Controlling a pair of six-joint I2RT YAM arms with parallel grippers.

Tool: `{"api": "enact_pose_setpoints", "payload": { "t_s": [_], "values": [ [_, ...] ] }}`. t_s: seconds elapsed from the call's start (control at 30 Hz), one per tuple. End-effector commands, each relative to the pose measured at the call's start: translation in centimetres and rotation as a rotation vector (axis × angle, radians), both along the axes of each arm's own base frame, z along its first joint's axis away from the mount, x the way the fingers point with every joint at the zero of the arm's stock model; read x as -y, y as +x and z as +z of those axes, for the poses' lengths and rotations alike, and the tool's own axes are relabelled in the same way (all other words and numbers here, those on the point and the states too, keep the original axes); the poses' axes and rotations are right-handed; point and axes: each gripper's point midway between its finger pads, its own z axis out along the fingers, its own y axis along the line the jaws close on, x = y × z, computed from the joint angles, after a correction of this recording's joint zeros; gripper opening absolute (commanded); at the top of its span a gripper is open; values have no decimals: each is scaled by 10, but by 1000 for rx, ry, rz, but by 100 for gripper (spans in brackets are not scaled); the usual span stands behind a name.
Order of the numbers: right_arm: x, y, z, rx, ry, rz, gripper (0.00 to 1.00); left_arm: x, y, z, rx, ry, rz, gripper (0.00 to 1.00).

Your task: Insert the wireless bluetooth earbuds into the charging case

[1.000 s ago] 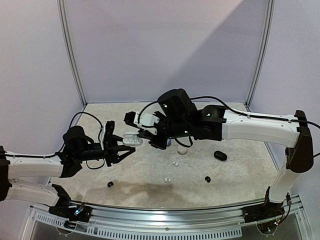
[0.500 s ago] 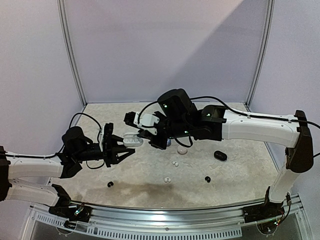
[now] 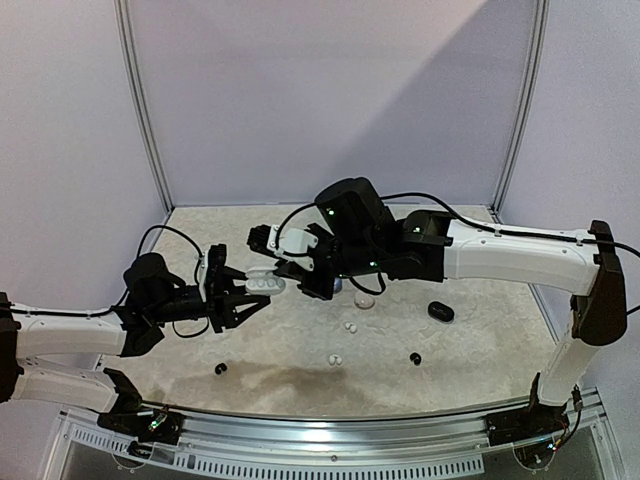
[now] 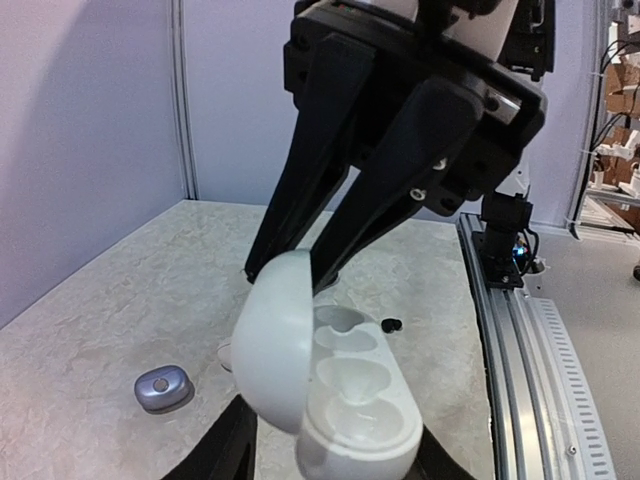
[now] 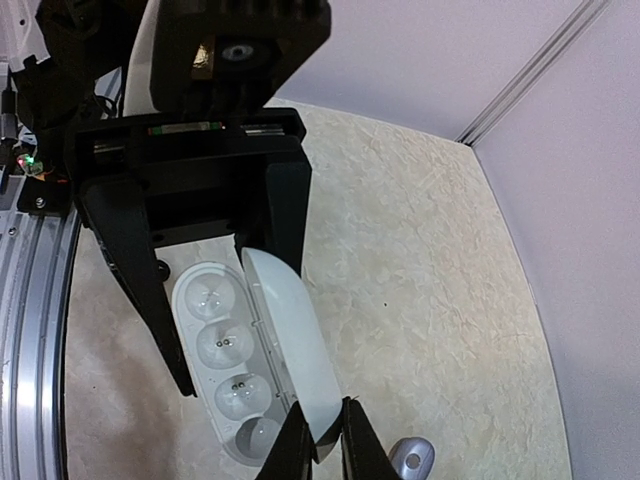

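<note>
While the left claw holds the charging case up off the table, its two black fingers lie close against either long side of the white base, so it looks clamped on the case rather than spread wide. Reaching in from the other side, the right claw is closed almost to nothing, its fingertips nipping the free edge of the lid, which stands swung up from the base on its hinge. Inside the open base I can see a row of four round wells, with tiny dots at the bottom of them. The two claws meet in the air a little left of the middle of the table. The earbuds are all down on the speckled tabletop, well apart from the case. A white earbud lies just in front of the right claw and a second white earbud nearer the front edge. A black earbud lies off to the right of that, and a second black earbud at the front left, near the left arm. A small white pebble sits on the table by the right claw, a black case lies farther right, and a grey-blue case rests on the table to the right of the lifted one, under the right claw. A metal rail runs along the near edge.
</note>
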Motion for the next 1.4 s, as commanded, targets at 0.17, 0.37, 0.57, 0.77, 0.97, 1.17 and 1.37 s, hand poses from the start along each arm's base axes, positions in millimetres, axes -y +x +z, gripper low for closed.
{"api": "enact_pose_setpoints", "payload": {
  "t_s": [0.17, 0.37, 0.57, 0.77, 0.97, 1.17, 1.37],
  "values": [
    [-2, -7, 10, -4, 20, 24, 11, 1, -7, 3, 44, -8, -36, 35],
    [-2, -6, 8, -4, 14, 22, 11, 1, -8, 4, 40, -11, -41, 31],
    [-2, -6, 7, -6, 11, 22, 11, 1, -8, 6, 41, -15, -43, 37],
    [-2, -6, 8, -5, 12, 22, 10, 2, -10, 5, 36, -13, -57, 20],
    [-1, -6, 11, -5, 19, 17, 10, 2, -9, 3, 27, -9, -53, 2],
    [2, -2, 11, -60, 23, 10, 21, 3, -14, 2, 55, 0, -78, 0],
    [3, 8, -2, -247, 34, 19, 32, 5, -21, 1, 89, 12, -124, 0]
  ]
}}
